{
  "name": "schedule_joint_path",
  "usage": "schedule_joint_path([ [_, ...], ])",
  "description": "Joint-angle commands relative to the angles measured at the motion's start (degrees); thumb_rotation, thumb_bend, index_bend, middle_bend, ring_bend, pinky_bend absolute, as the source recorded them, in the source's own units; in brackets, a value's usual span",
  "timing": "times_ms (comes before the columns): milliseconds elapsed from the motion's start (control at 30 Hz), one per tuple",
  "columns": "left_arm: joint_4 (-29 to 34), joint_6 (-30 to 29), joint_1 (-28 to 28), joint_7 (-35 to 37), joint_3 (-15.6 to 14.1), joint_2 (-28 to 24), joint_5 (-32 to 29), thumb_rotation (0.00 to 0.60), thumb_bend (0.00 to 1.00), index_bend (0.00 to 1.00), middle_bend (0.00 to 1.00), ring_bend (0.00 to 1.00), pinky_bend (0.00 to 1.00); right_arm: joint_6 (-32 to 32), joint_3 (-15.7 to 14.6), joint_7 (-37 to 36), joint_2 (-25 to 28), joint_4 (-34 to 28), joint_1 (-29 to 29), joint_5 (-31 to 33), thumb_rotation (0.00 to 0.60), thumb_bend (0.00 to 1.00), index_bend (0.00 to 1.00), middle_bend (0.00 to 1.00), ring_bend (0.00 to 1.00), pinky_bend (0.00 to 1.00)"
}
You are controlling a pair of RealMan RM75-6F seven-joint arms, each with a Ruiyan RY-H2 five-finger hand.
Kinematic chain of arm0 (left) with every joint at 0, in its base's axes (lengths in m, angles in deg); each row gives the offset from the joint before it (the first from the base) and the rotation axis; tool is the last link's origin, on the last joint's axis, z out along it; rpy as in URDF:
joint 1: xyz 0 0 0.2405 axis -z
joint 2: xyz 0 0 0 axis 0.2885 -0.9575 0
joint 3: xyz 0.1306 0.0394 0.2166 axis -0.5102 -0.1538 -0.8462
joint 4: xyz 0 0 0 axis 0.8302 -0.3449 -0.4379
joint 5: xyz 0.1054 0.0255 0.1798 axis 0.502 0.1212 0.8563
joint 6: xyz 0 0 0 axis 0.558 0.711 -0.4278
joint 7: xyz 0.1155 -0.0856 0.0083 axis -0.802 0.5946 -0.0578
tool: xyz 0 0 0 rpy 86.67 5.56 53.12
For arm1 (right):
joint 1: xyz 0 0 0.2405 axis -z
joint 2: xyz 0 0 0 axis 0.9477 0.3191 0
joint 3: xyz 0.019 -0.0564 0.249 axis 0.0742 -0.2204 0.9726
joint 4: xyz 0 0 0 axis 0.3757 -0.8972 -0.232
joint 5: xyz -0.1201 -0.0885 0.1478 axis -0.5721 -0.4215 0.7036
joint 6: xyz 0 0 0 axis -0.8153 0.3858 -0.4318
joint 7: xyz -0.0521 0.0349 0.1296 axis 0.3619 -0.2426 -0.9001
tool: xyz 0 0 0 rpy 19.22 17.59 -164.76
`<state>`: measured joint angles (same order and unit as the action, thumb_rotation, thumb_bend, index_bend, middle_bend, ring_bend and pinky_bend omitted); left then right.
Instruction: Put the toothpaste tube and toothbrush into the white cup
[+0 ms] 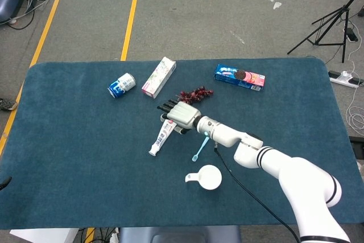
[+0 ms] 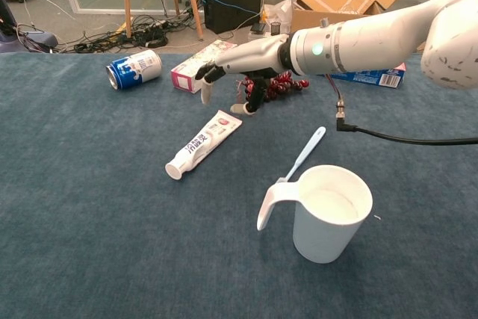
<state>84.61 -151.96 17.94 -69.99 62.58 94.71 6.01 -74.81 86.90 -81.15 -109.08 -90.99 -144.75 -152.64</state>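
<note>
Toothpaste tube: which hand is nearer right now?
Right. The right hand hovers just above the flat end of the toothpaste tube, fingers spread and holding nothing. Only a fingertip of the left hand shows, at the head view's left edge.

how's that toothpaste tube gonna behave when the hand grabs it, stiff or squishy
Probably squishy: the toothpaste tube lies flat on the cloth and tapers to a thin crimped end, so fingers may dent it. It looks light, likely easy to lift. Its flat body shouldn't roll. The right hand hovers above the crimped end, open.

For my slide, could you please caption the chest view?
Right hand hovers open above the toothpaste tube; toothbrush and white cup wait nearby.
</note>
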Motion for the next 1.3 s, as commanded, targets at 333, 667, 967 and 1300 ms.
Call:
schedule_joint_path([
  [333,-0.52,0.79,-0.14,0.34,0.42,-0.06,-1.21,0.6,0.1,0.59,0.42,0.31,0.32,-4.03,-6.39,-10.27,-5.47,8.53,-2.44,-4.82,0.6,0.37,0.29,0.04,0.0,0.06],
  [667,-1.08,1.63,-0.05,0.72,0.72,0.08,-2.0,0.6,0.1,0.59,0.42,0.31,0.32,-6.65,-9.6,-13.91,-9.55,15.89,-2.7,-6.66,0.6,0.37,0.29,0.04,0.0,0.07],
  [967,-1.22,1.68,-0.14,0.96,0.86,0.08,-2.12,0.6,0.1,0.59,0.42,0.31,0.32,-5.66,-12.32,-18.21,-11.01,18.03,-3.83,-7.65,0.6,0.49,0.29,0.02,0.0,0.07],
  [1300,-1.0,1.52,-0.25,0.88,0.85,0.02,-1.89,0.6,0.1,0.59,0.42,0.31,0.32,-5.13,-13.95,-19.79,-11.41,18.93,-4.32,-7.76,0.6,0.61,0.29,0.0,0.0,0.07],
])
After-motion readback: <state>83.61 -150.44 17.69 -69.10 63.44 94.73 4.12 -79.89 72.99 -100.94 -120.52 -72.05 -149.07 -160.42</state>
